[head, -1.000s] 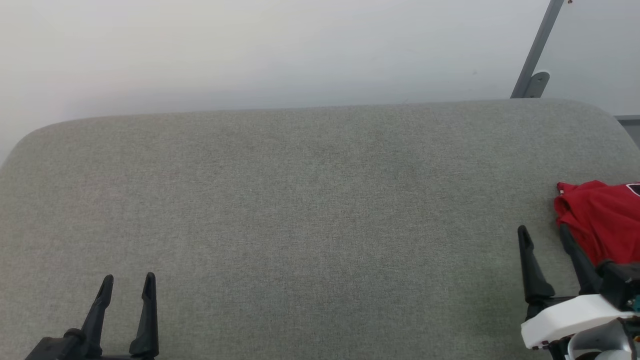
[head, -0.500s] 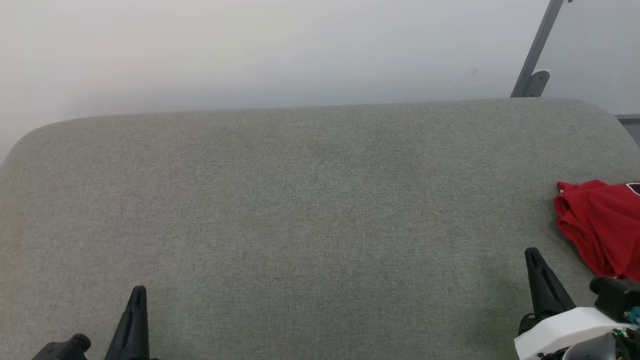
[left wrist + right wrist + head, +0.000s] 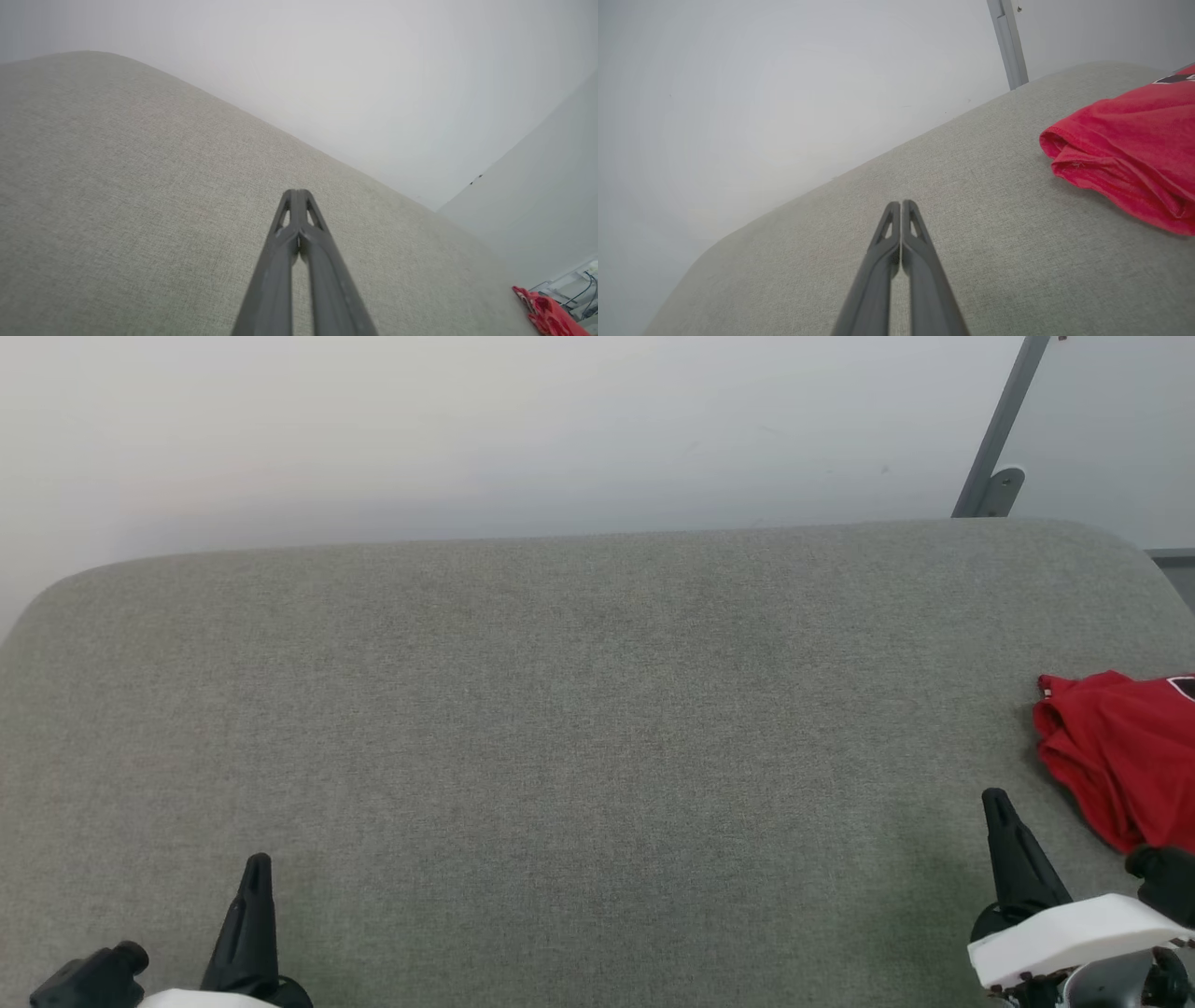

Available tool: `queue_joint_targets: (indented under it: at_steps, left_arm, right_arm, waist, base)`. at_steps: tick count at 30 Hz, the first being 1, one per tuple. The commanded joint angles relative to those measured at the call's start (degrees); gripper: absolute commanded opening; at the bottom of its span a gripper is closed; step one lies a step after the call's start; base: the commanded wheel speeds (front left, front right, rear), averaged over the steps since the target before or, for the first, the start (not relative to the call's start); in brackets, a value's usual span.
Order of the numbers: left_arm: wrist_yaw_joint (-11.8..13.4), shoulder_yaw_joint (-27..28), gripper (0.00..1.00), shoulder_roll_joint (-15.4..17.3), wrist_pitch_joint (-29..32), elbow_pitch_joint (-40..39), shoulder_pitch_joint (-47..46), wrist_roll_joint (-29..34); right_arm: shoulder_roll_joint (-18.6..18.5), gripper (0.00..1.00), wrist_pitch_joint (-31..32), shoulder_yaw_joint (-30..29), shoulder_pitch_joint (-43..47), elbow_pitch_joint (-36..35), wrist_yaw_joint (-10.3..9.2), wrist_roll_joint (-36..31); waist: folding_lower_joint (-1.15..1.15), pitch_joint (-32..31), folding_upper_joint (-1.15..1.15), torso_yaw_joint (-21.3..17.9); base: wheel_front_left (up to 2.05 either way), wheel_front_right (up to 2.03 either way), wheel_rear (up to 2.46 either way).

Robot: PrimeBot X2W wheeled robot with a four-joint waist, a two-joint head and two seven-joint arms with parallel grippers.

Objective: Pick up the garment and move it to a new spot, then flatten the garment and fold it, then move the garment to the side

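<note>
Looking at the bright red thin-fabric jersey [image 3: 1116,756], it's lying bunched in a crumpled heap at the far right of the grey woven-cloth tabletop [image 3: 560,709]. It's partly cut off by the head view's edge, with a bit of black white-outlined lettering showing. The right gripper [image 3: 901,205] is near it, fingers pressed together with nothing between them. The left gripper [image 3: 298,193] is well apart on the other side, also closed up and empty. My guess is this stuff is light, floppy and a bit slippery, so it'll sag and drag rather than lift as one piece. I'd pinch the rolled edge facing the right gripper, where a few layers stack up — thicker bite, less chance of it sliding out.
</note>
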Motion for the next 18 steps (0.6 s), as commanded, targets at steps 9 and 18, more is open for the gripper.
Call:
queue_joint_targets:
  at_steps: [9,18]
  left_arm:
    - [0.04,0.64,0.00,-0.33,2.36,0.46,-3.29,-8.89]
    - [0.05,0.87,0.00,-0.81,3.92,1.22,-4.52,-14.69]
  right_arm:
    - [0.31,0.00,1.41,-0.53,-2.39,0.21,-0.04,9.19]
    - [0.61,0.00,2.29,-0.71,-3.05,0.84,-0.04,15.13]
  waist:
    - [0.00,-0.02,0.00,-0.08]
    - [0.00,-0.03,0.00,-0.14]
  base:
    - [0.00,0.00,0.00]
    - [0.00,0.00,0.00]
